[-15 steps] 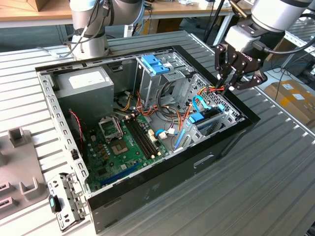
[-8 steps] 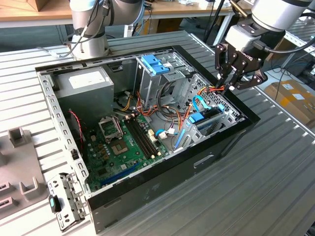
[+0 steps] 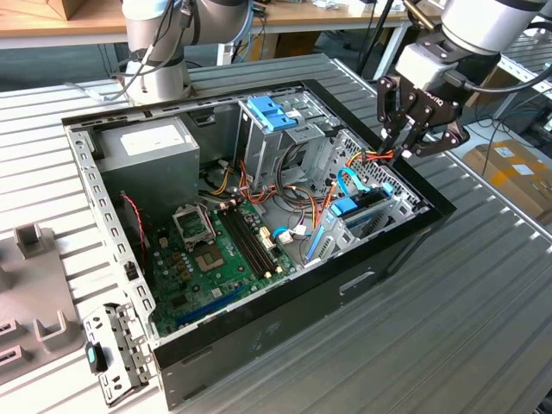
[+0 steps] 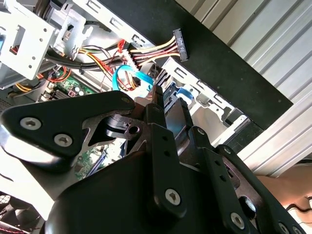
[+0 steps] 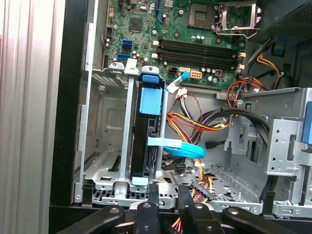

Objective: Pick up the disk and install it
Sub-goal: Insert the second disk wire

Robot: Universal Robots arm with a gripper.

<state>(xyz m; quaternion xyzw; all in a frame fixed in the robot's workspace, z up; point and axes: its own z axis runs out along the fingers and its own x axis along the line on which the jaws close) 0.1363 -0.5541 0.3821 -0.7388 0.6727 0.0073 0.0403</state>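
Hovering gripper [image 3: 404, 148] over case corner | disk [image 5: 146, 141] seated in bay [image 5: 105, 146]

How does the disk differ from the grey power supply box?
The disk is slim and dark with blue parts; the power supply is bulky, grey, with a white sticker. The disk stands on edge in a metal bay; the power supply fills a corner. Both are inside the case.
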